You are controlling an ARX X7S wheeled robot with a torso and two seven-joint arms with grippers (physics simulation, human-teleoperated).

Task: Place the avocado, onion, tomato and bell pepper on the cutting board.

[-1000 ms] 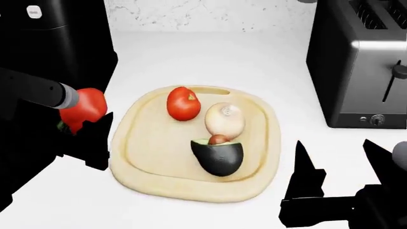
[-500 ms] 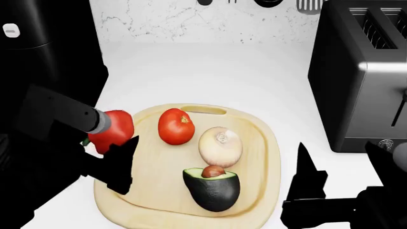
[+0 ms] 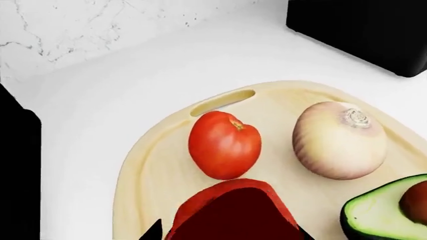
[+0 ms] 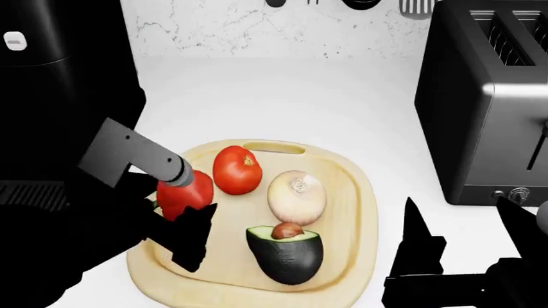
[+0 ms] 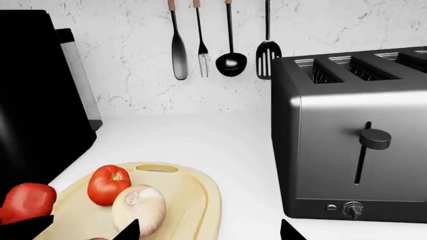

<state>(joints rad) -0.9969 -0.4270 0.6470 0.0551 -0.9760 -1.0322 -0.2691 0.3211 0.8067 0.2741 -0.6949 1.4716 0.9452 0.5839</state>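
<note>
The pale wooden cutting board carries the tomato, the onion and the halved avocado, pit up. My left gripper is shut on the red bell pepper over the board's left part; whether the pepper touches the wood is unclear. In the left wrist view the bell pepper fills the jaws, with the tomato, onion and avocado beyond it. My right gripper stands open with nothing in it, off the board's right edge.
A steel toaster stands at the right, close to my right gripper. A tall black appliance fills the left side. Utensils hang on the marble wall behind. White counter lies beyond the board.
My left arm has carried the bell pepper rightwards from beside the board to over its left part. The head view shifted a second ago. The right gripper has barely moved.
</note>
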